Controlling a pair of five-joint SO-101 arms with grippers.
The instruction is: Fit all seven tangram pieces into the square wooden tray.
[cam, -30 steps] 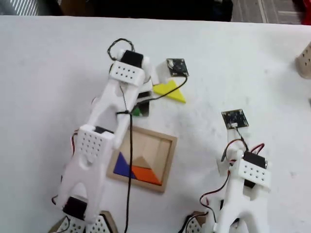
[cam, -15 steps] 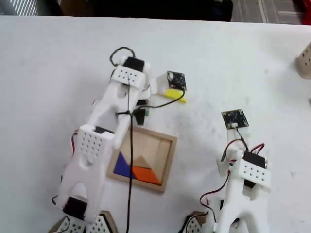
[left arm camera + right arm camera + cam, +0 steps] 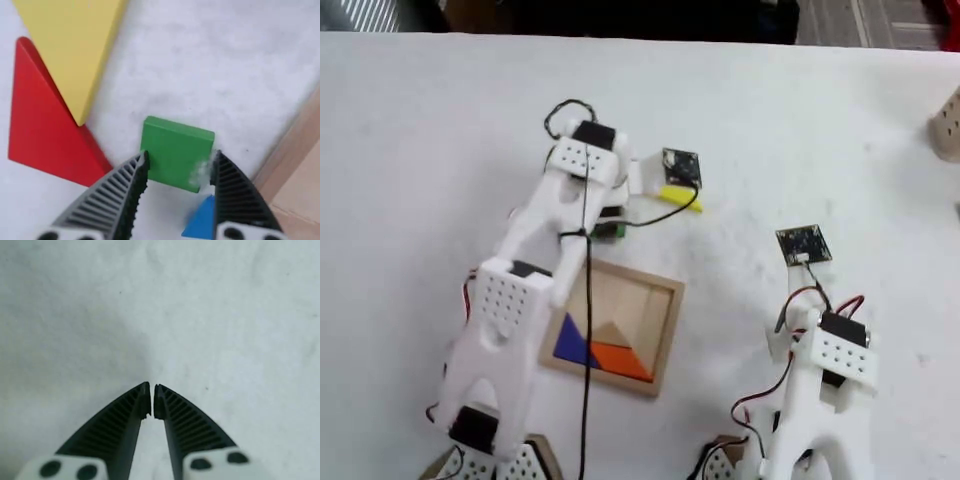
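Note:
My left gripper (image 3: 180, 159) has its jaws against two opposite sides of a green square (image 3: 175, 147) that lies on the white table just beyond the tray's far edge. A small blue piece (image 3: 201, 221) shows under the fingers. Beside them lie a red triangle (image 3: 45, 135) and a yellow triangle (image 3: 75, 45). From above, the green square (image 3: 611, 231) and a sliver of the yellow triangle (image 3: 678, 196) peek out from under the left arm. The square wooden tray (image 3: 672, 330) holds a blue piece (image 3: 572, 340) and an orange piece (image 3: 620, 360). My right gripper (image 3: 151, 400) is shut over bare table.
The tray's wooden rim (image 3: 295, 145) runs close to the green square. The right arm (image 3: 825, 365) stands to the right of the tray. A perforated tan object (image 3: 948, 125) sits at the table's far right edge. The far half of the table is open white surface.
The left arm's wrist has shifted toward the tray, and its camera board now covers most of the yellow triangle. The right arm has not moved.

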